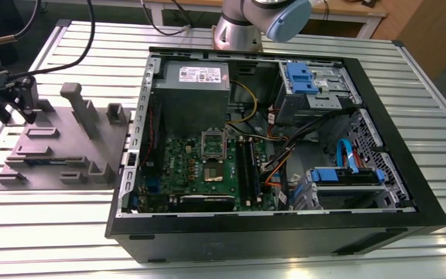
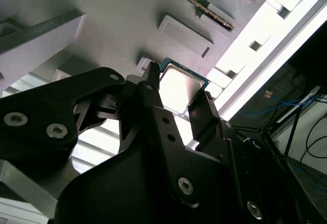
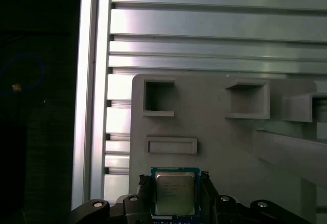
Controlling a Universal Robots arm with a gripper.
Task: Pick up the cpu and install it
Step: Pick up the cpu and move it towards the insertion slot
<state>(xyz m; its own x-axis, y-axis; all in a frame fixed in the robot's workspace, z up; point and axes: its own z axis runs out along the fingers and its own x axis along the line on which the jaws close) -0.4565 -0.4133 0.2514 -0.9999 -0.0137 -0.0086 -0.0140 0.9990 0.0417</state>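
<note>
I have the gripper point(image 1: 15, 116) at the far left of the exterior view, low over the grey moulded plate point(image 1: 60, 145) that lies on the slatted metal desk point(image 1: 53, 232). In both wrist views the cpu point(image 3: 174, 192) sits between the two black fingers point(image 3: 145, 189), its silver top facing up and its thin blue rim showing around it. The gripper point(image 3: 175, 180) is open just to the width of the chip: each finger stands flush against an opposite edge, so I read it as clamped on the cpu, with the plate point(image 3: 214, 142) right behind it. In the second wrist view one fingertip point(image 2: 151, 76) meets a corner of the cpu point(image 2: 179, 83) and the other stands at the far edge, again with no gap that I can make out. The open computer case point(image 1: 409, 174) fills the middle and right of the exterior view, its green motherboard point(image 1: 184, 168) lying well apart from the gripper.
</note>
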